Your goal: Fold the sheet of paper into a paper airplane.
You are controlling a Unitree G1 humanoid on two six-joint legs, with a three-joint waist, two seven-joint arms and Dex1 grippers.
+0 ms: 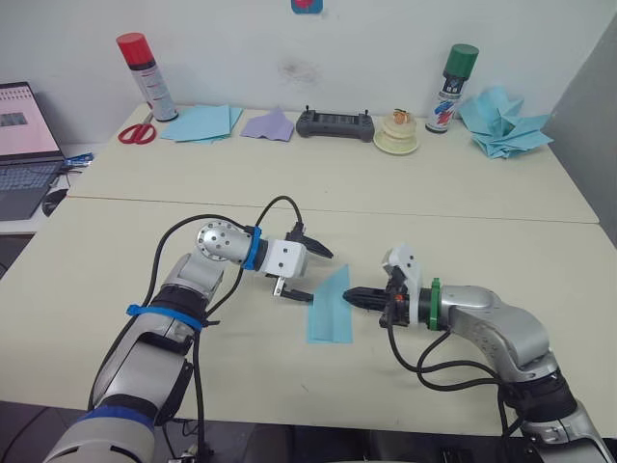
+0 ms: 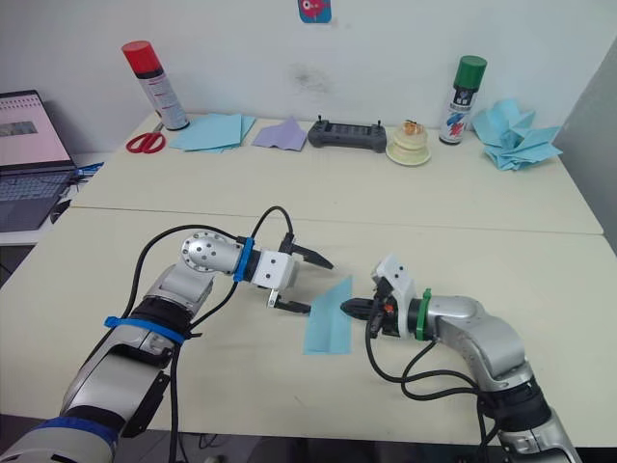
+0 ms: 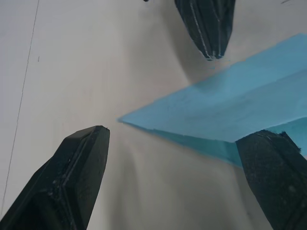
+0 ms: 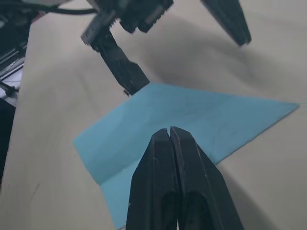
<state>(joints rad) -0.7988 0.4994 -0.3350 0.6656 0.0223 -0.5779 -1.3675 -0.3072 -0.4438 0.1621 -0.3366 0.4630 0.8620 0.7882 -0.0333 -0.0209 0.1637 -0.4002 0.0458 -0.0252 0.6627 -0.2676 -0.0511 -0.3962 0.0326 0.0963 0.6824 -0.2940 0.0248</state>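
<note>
- So I've got the sheet of paper (image 1: 330, 309) lying on the near tabletop (image 1: 463, 246), roughly in the middle, between the two arms. It's already folded narrow, with a pointed end aimed at the far side and a squarer end toward me.
- Left pincer (image 1: 310, 273) sits just left of the paper with its two black fingers spread wide. The nearer finger (image 1: 299, 294) is right at the paper's left edge; touching or just shy of it, I can't tell. The far finger is up off the paper. It's not holding anything.
- From the left wrist view the paper's edge (image 3: 230, 115) looks lifted a bit off the tabletop, running between the spread fingers.
- Right pincer (image 1: 351, 295) comes in from the right, fingers pressed tight together into one point, tip at the paper's right edge. In the right wrist view that point (image 4: 169, 136) sits over the blue sheet. Pressing down or just hovering? Can't say. Nothing's gripped between the fingers.
- Stuff along the far side, left to right: laptop (image 1: 24, 145), scissors (image 1: 137, 132), red-capped spray can (image 1: 147, 75), flat pile of blue sheets (image 1: 202, 122), purple paper piece (image 1: 268, 124), black controller (image 1: 334, 124), green-capped spray can (image 1: 453, 89), and a spiky heap of blue paper shapes (image 1: 503, 122).
</note>
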